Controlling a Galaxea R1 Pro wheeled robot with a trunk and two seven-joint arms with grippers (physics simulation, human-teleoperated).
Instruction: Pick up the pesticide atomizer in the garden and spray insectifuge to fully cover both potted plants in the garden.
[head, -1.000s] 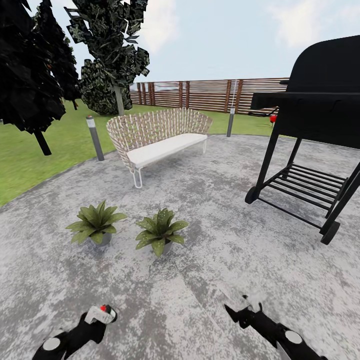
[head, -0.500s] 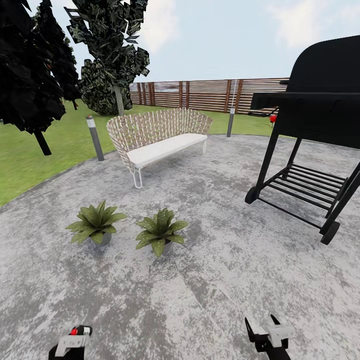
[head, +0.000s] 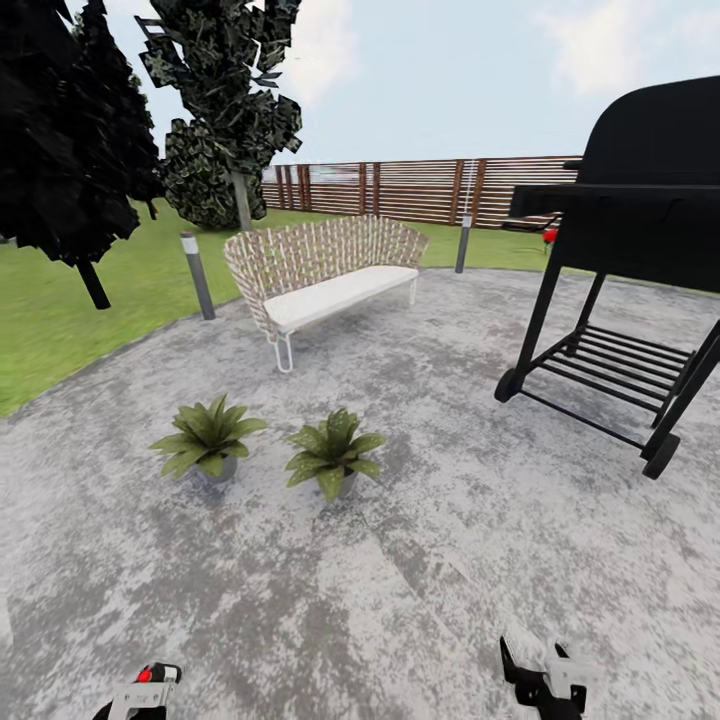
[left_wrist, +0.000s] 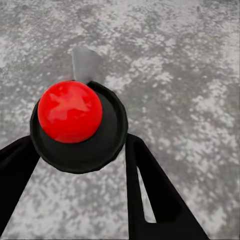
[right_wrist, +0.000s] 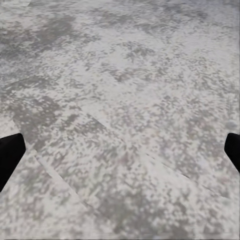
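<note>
Resting between left gripper (left_wrist: 75, 165) fingers: atomizer (left_wrist: 70, 111).

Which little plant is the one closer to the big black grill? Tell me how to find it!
Start at the big black grill on the grey paving. Two small leafy potted plants sit side by side in front of the wicker bench. Yours is this plant, the one on the grill's side; the other plant sits nearer the lawn.

Two potted plants (head: 208, 447) (head: 335, 460), one wicker bench (head: 325, 275), one black grill (head: 630, 260), two lamp posts (head: 197, 275) (head: 464, 243), one spray bottle (left_wrist: 75, 122).
</note>
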